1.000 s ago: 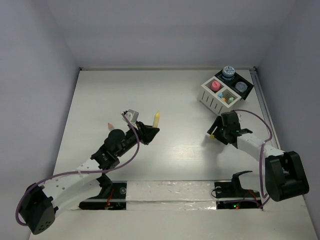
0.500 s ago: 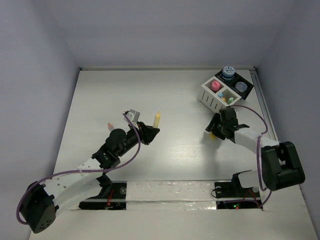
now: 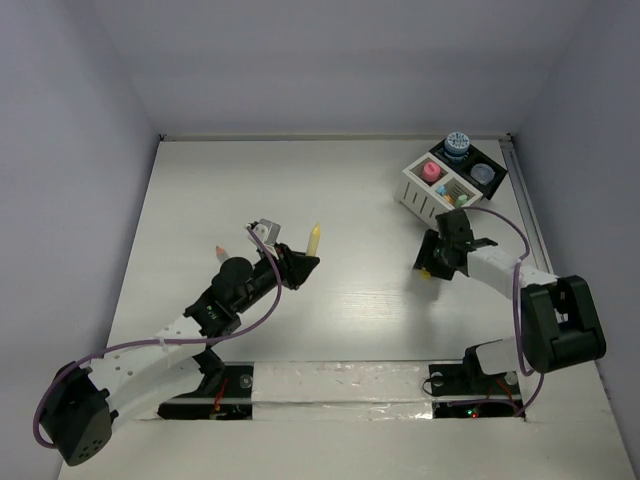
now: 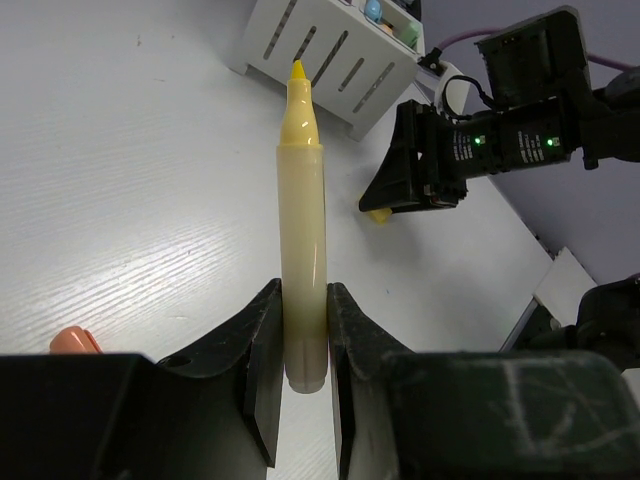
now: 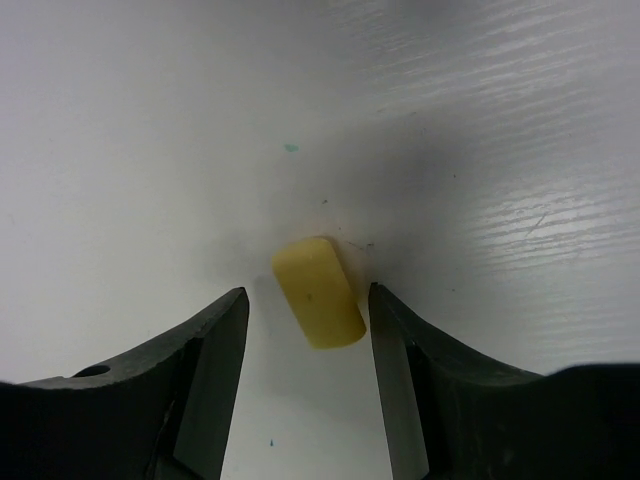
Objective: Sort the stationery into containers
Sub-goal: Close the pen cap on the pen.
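My left gripper (image 4: 303, 340) is shut on the lower end of a pale yellow marker (image 4: 302, 230), whose bare tip points away toward the containers. From above, the marker (image 3: 314, 238) sticks out of that gripper (image 3: 298, 264) near the table's middle. My right gripper (image 5: 308, 330) is open, its jaws on either side of a short yellow cap (image 5: 318, 291) lying on the table, with a gap at each side. In the top view this gripper (image 3: 432, 262) sits just in front of the white slatted box (image 3: 422, 197), which joins the black tray (image 3: 497, 183).
The box holds a pink-capped bottle (image 3: 432, 172) and coloured sticks (image 3: 455, 196). Blue round pots (image 3: 457, 143) sit at the tray. An orange piece (image 3: 220, 247) lies left of my left gripper. The right wall is close to the containers.
The right gripper has slid a little toward the box and its jaws have narrowed around the yellow cap. The left arm and marker have not moved.
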`<action>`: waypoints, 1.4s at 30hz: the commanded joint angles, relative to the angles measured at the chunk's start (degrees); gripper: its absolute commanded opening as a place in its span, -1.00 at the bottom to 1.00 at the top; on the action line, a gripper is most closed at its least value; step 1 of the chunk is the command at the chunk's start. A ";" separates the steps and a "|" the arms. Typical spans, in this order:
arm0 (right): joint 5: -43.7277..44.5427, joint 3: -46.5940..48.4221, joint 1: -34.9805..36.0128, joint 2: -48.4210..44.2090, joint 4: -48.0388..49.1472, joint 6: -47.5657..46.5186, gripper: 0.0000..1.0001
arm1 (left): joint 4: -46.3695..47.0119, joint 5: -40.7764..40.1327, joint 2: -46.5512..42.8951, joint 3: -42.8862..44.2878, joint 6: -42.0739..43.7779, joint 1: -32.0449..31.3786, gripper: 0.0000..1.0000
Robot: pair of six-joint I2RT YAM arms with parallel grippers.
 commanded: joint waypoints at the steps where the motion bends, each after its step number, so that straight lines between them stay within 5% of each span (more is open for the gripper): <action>1: -0.97 4.67 -0.45 2.93 -4.95 -3.97 0.14 | 3.61 0.32 -0.65 0.21 0.86 0.07 -1.00; 13: 0.71 10.73 -0.45 8.73 -9.79 -7.93 0.13 | 3.35 0.14 -1.79 0.03 1.04 0.07 -1.00; 23: 0.53 8.72 0.69 7.07 -8.39 -6.09 -0.50 | 3.70 0.58 -0.91 0.20 1.04 0.07 -1.00; 32: -1.05 7.39 4.90 -8.72 -8.48 -3.62 -0.70 | 5.45 2.86 2.16 0.21 0.77 0.07 -1.00; 37: -7.98 10.46 8.07 -14.47 1.33 1.20 -0.76 | 9.05 6.20 5.68 0.21 0.25 0.07 -1.00; 42: -5.45 14.69 15.98 -10.88 14.61 4.72 -0.75 | 11.70 7.88 9.28 0.12 0.07 0.07 -1.00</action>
